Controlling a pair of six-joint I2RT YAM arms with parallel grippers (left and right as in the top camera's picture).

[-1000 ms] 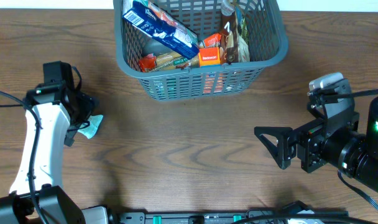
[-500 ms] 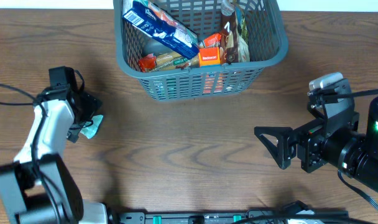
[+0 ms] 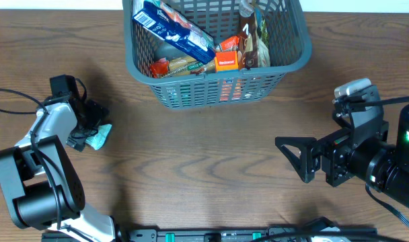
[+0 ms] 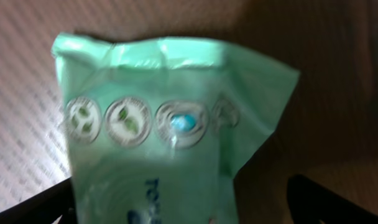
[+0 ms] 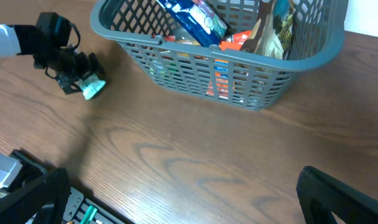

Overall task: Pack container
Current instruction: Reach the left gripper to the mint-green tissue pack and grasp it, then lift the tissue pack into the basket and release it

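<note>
wood-grain table, left gripper around green packet, grip unclear, right gripper jaws apart

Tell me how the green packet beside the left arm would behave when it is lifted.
Probably floppy: the green packet has a flat sealed edge and creased film. Likely light, since it looks thin. Its shiny film may slip.

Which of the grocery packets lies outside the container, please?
The mint-green packet, on the table at the left gripper; the blue box and the rest lie inside the container.
</note>
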